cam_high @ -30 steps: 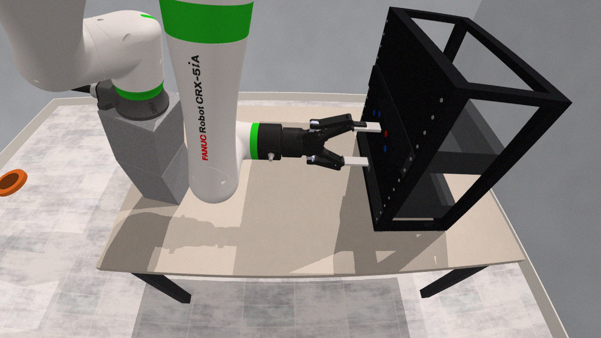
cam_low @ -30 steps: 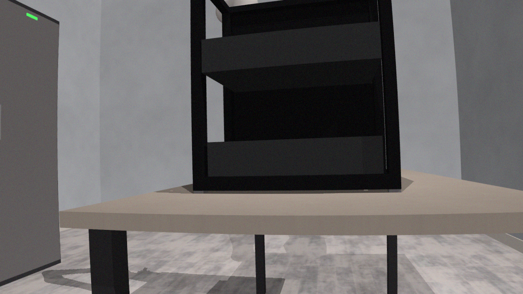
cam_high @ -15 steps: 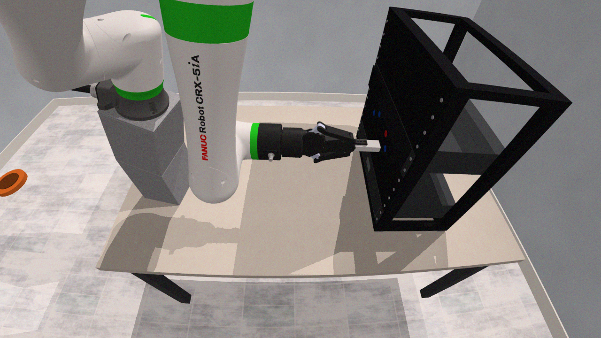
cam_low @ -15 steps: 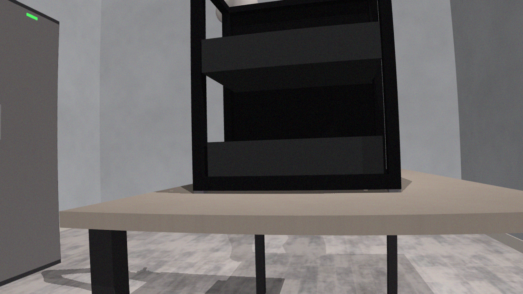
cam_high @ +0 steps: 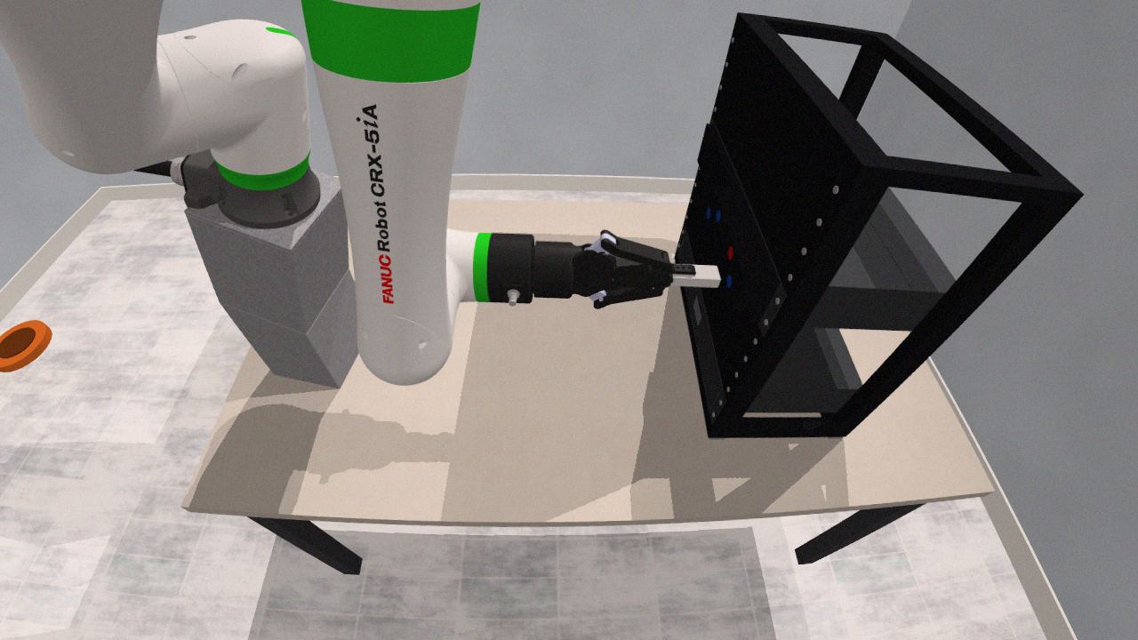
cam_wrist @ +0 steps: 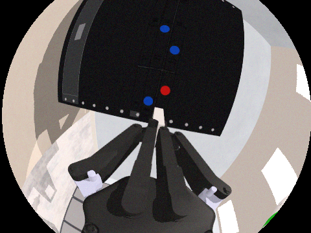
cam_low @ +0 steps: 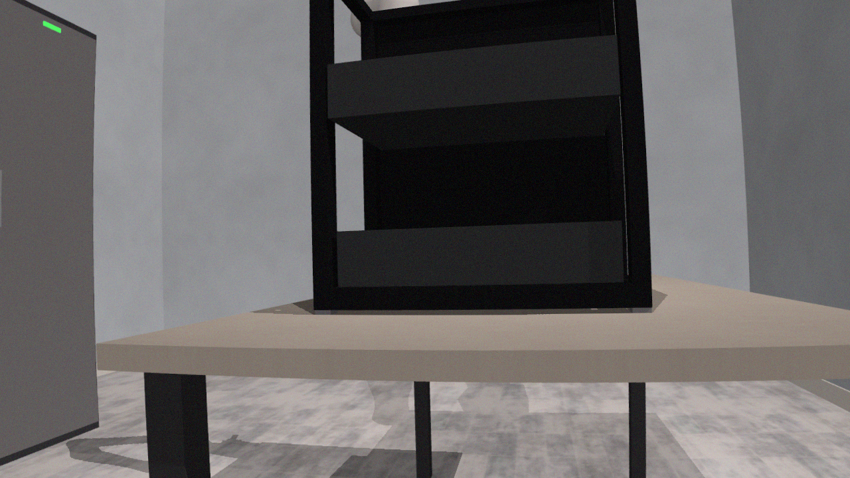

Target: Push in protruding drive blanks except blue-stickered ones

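Note:
The black rack [cam_high: 796, 238] stands upright on the right side of the table, and the exterior camera sees it from behind [cam_low: 481, 160]. Its dark front panel carries a red sticker [cam_wrist: 165, 90] and three blue stickers [cam_wrist: 164, 28] [cam_wrist: 175, 50] [cam_wrist: 148, 101]. The red sticker also shows in the top view [cam_high: 730, 252]. The blanks are black on black, so I cannot tell how far each sticks out. My gripper [cam_high: 712, 276] is shut and empty. It points level at the rack front, with its white fingertips [cam_wrist: 159, 114] close below the red sticker and beside the lowest blue one. Whether they touch is unclear.
The robot's grey pedestal [cam_high: 270, 270] stands at the table's left rear. An orange ring [cam_high: 22, 343] lies on the floor at far left. A tall grey cabinet [cam_low: 44, 226] stands beside the table. The rack sits near the table's right edge.

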Motion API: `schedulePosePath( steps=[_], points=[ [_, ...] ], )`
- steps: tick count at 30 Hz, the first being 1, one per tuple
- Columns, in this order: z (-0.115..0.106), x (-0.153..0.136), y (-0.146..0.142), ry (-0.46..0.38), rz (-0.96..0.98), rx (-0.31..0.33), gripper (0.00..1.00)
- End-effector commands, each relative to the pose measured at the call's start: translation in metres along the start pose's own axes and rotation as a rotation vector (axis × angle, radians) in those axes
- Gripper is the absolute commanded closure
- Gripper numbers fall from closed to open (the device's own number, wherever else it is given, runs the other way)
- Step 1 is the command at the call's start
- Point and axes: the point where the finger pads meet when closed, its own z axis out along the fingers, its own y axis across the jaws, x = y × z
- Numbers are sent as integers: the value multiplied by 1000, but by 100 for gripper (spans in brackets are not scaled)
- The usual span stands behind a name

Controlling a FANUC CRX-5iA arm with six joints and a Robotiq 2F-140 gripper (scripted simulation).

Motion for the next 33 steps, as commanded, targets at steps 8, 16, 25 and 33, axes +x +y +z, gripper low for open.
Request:
schedulePosePath(
  steps=[8, 16, 25, 33],
  points=[
    [-12, 16, 3, 0, 0, 0, 100],
    [-17, 27, 6, 0, 0, 0, 100],
    [17, 27, 6, 0, 0, 0, 100],
    [19, 27, 6, 0, 0, 0, 100]
  ],
)
